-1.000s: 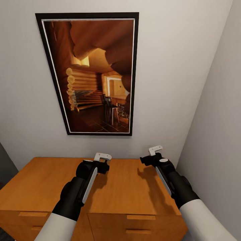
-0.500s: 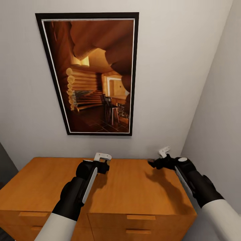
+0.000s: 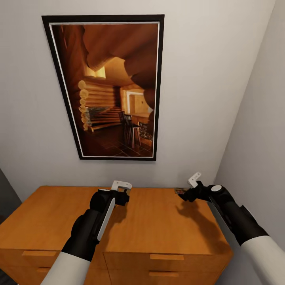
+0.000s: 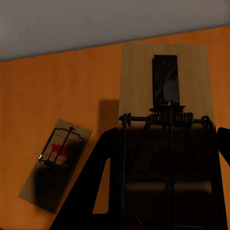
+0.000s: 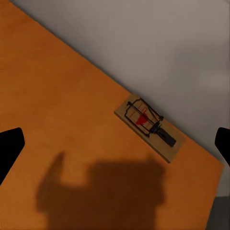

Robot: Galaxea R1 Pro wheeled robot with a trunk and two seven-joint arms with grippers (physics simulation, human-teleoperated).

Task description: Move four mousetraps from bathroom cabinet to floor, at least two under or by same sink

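Left hand (image 3: pixel 118 192) gripped one mousetrap (image 4: pixel 165 120) above the cabinet (image 3: pixel 59 221) top; a second mousetrap (image 4: pixel 55 163) lay beneath. Right hand (image 3: pixel 190 189), fingers spread and empty, hovered near a third mousetrap (image 5: pixel 149 127) at the back right corner. Judged step: pickup; next, descend and close. No legible writing.

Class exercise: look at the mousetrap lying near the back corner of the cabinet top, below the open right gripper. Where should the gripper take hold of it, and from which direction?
Probably from above, across the bare long edges of the mousetrap. It lies flat on the cabinet near the wall, with spring parts on top, so the fingers of the right gripper should straddle the board's narrow width.
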